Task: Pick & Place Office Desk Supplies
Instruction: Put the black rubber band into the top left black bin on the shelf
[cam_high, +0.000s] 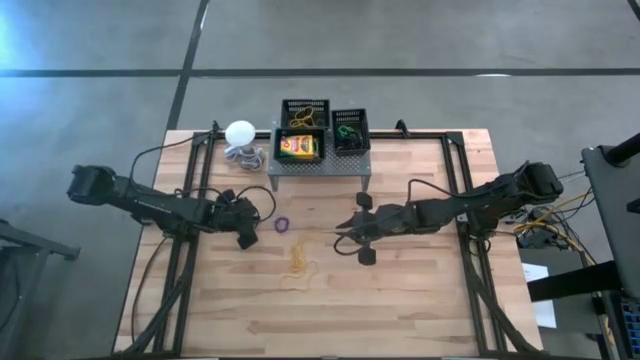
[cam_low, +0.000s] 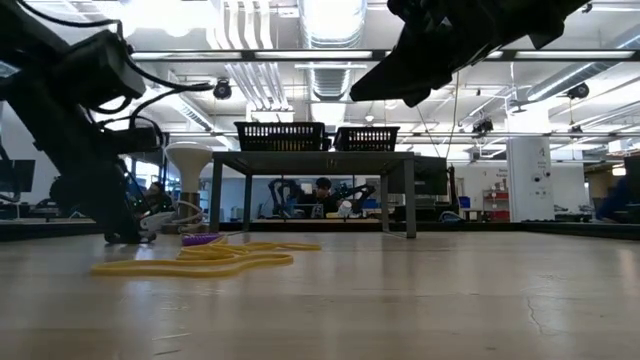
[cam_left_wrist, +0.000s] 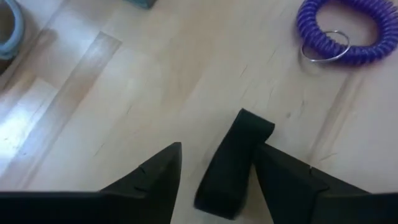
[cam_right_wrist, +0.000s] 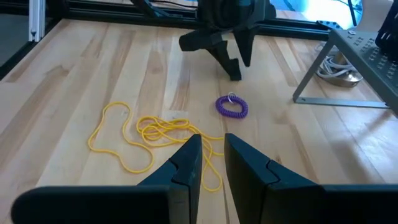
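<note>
The left end effector (cam_high: 247, 232), open, sits low on the desk (cam_high: 420, 300) with the purple ring (cam_high: 282, 224) at its 3 o'clock, seemingly lined up to grab it, while the right end effector (cam_high: 352, 234), nearly closed and empty, hovers above the rubber bands (cam_high: 298, 262).

Pale, smooth wooden table (cam_high: 420, 290)

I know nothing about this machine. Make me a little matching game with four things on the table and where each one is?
Things:
1. purple coil ring
2. yellow rubber bands
3. yellow-and-green box
4. white ball-shaped object

Places:
A. inside a black mesh tray on the grey stand
B. loose pile on the wood, mid-table
C. beside the stand, on the left arm's side
D. on the wood near the left gripper

Pairs: 1-D, 2-B, 3-A, 4-C
</note>
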